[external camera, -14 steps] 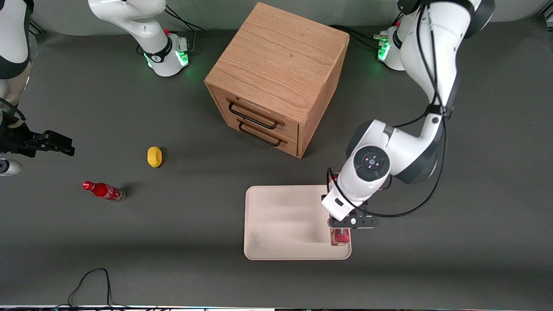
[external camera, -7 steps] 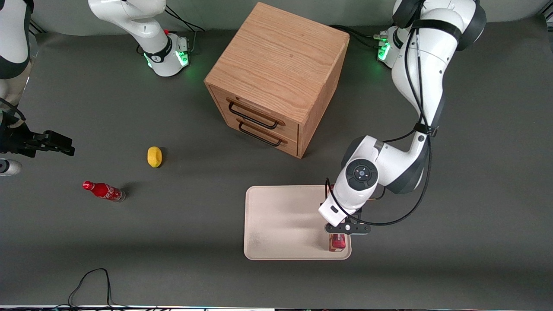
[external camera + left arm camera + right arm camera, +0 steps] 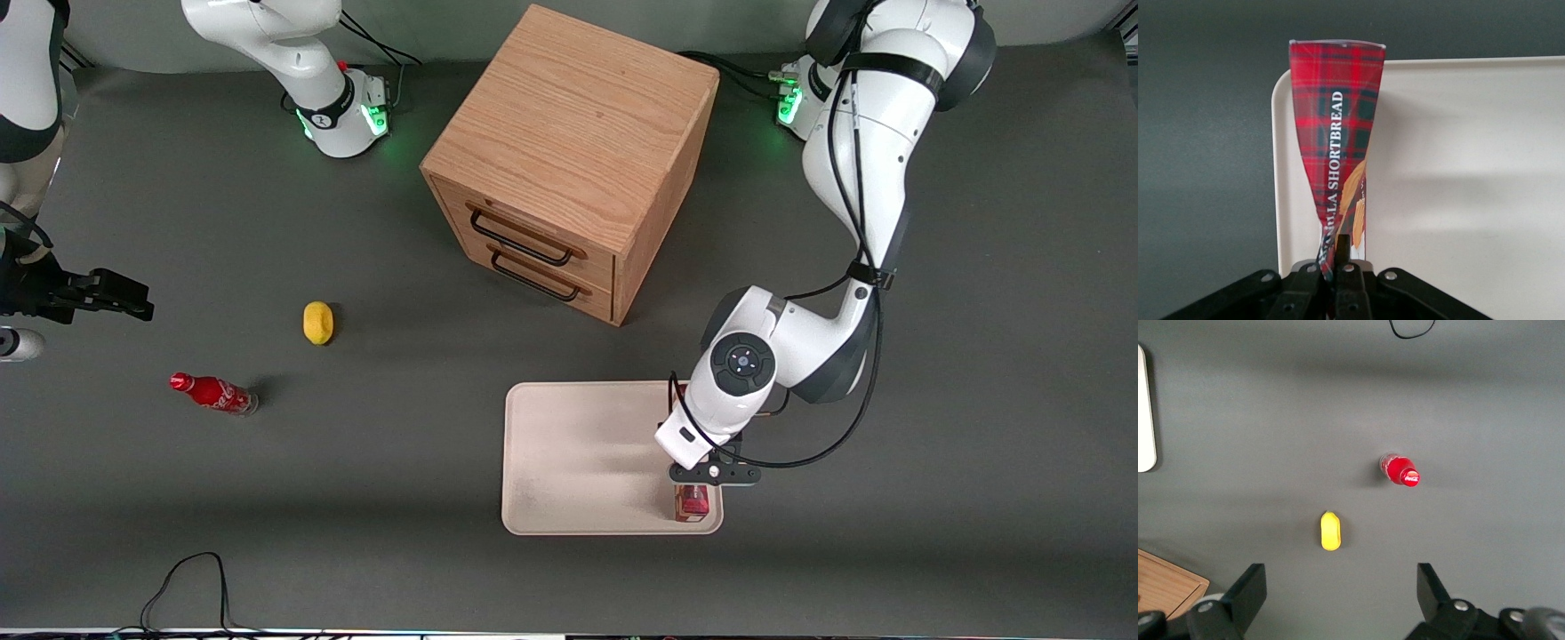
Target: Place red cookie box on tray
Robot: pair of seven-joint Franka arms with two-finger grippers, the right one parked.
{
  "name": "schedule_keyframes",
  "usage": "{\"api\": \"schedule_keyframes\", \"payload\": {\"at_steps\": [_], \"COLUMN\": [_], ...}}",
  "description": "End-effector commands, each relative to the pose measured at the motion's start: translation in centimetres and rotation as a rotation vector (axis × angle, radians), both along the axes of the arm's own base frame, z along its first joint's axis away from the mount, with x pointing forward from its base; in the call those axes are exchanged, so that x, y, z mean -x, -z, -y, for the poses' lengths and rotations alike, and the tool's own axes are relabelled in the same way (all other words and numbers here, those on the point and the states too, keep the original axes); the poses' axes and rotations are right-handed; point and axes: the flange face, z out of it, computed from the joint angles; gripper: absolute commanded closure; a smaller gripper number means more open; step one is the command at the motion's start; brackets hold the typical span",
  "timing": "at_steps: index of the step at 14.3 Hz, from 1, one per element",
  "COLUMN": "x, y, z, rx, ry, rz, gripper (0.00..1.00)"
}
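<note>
The pincer (image 3: 693, 481) grips the red cookie box (image 3: 1336, 143) tightly, holding it level over the tray (image 3: 578, 453) near its edge nearest the working arm; next comes release.

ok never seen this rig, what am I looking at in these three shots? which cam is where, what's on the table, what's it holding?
Two white robot arms stand at a grey table; only one is working. The wide shot looks down from the front. The close-up with the tartan carton comes from a camera on the working arm's wrist. The third comes from the parked arm's wrist.

The gripper is over the tray, near the middle of the edge on the working arm's side. It is shut on the red cookie box, pinching one end, with the rest of the box lying along the tray's edge.

Also on the table: a wooden two-drawer cabinet, and toward the parked arm's end a yellow lemon-like object and a small red soda bottle.
</note>
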Motion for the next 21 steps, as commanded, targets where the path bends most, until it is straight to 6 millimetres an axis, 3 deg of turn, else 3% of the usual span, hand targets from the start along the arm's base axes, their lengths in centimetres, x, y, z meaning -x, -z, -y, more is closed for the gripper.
{"api": "schedule_keyframes", "payload": {"at_steps": [1,2,3,8,11,14,18,21], "x": [0.0,0.0,0.1,0.1,0.5,2.6,7.8,10.8], "y": [-0.4,-0.4,-0.1,-1.4,-6.5,-15.6,-29.0,-34.4], "z": [0.1,0.1,0.0,-0.2,-0.4,-0.9,-3.8,-6.1], "rx": [0.002,0.0,-0.003,0.0,-0.013,-0.033,-0.044,-0.073], "ry": [-0.062,-0.074,-0.075,-0.086,-0.129,-0.135,-0.154,-0.17], "rz": [0.019,0.02,0.014,0.015,0.008,0.003,-0.029,-0.044], "gripper": [1.0,0.42,0.02,0.0,0.0,0.0,0.0,0.0]}}
